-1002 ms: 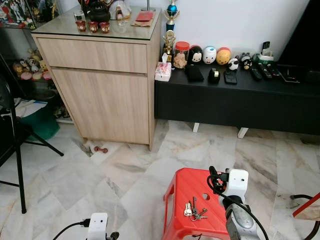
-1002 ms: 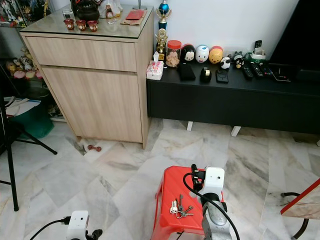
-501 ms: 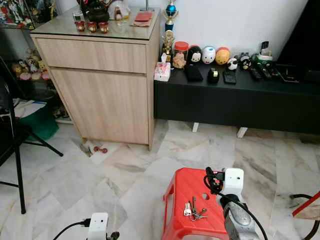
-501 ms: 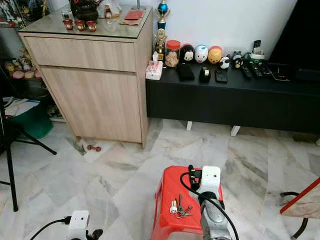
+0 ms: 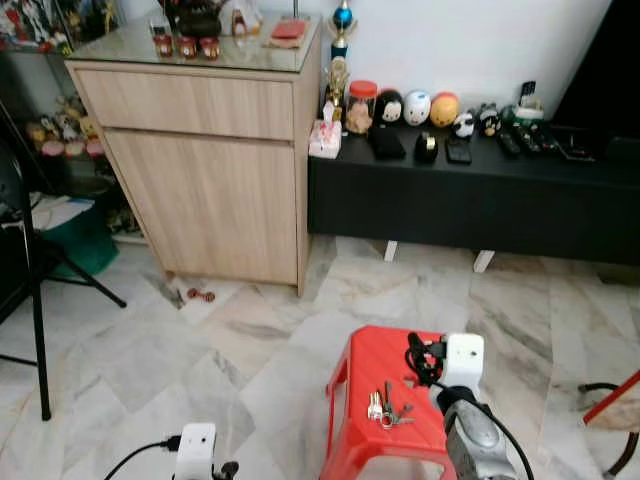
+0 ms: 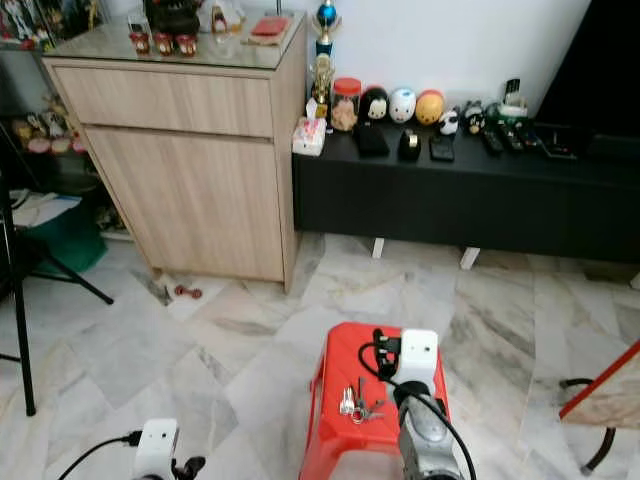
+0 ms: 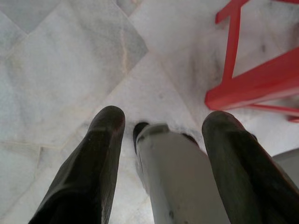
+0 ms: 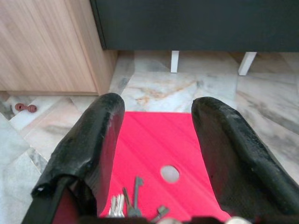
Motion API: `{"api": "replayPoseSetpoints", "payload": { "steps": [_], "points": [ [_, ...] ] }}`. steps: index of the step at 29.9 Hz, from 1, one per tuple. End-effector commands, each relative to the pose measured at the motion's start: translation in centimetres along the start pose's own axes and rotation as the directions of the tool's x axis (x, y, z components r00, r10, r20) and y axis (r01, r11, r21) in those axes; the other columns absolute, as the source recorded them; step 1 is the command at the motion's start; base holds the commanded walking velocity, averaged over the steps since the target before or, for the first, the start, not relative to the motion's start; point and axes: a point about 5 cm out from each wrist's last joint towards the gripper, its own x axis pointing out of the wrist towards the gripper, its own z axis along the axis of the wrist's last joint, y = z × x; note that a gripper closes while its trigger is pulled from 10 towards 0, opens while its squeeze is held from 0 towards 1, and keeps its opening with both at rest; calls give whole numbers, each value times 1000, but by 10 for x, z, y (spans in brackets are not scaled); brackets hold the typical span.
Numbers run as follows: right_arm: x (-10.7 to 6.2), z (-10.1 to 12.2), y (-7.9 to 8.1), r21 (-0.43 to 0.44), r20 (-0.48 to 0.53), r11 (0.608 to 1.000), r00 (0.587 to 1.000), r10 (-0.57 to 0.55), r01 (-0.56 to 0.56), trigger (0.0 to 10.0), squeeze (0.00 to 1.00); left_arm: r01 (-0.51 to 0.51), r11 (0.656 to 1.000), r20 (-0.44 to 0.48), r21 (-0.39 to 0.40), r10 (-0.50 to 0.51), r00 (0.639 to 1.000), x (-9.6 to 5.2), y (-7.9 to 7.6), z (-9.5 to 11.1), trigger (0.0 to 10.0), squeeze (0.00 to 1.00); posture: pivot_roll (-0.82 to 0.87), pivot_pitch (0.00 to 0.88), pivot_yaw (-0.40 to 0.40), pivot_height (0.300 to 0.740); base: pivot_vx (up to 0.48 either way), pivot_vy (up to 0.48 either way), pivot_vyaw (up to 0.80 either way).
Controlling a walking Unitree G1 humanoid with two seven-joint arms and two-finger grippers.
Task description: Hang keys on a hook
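A bunch of keys (image 5: 383, 408) lies flat on the top of a small red plastic stool (image 5: 362, 368) just in front of me. My right gripper (image 8: 156, 109) hovers open above the stool (image 8: 154, 140), a little behind the keys (image 8: 131, 203), and holds nothing. Its white wrist camera box (image 5: 463, 358) sits over the stool's right edge. My left gripper (image 7: 163, 116) hangs low and open, pointing at the marble floor beside the red stool legs (image 7: 243, 84), with a grey part of my own body between its fingers.
A tall wooden cabinet (image 5: 210, 190) stands at the back left, and next to it a low black bench (image 5: 470, 195) carries figurines and remotes. A black stand's legs (image 5: 35, 330) spread at the left. A small red object (image 5: 200, 295) lies by the cabinet foot.
The whole view has shifted a little, so the camera moved. The keys stay in the same spot on the stool and the right arm keeps its place beside them.
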Motion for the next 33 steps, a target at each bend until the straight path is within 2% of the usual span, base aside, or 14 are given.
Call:
{"api": "replayPoseSetpoints", "payload": {
  "steps": [1, 26, 33],
  "points": [
    [1, 2, -4, 2, 10, 1000, 1000, -9, 9, 10000, 0, 1, 1000, -12, -12, -1, 1000, -1, -1, -3, 10000, 0, -6, 0, -54, 652, 0, 0, 0],
    [2, 1, -2, 10, -19, 1000, 1000, 2, -2, 10000, 0, 13, 1000, -30, -28, -14, 999, -1, -2, -6, 10000, 0, -11, 0, -49, 652, 0, 0, 0],
    [2, 1, -3, -22, -15, 1000, 1000, 13, -13, 10000, 0, 21, 999, -34, -31, -22, 999, -1, -2, -6, 10000, 0, -12, 0, -48, 652, 306, 0, 0]
  ]
}}
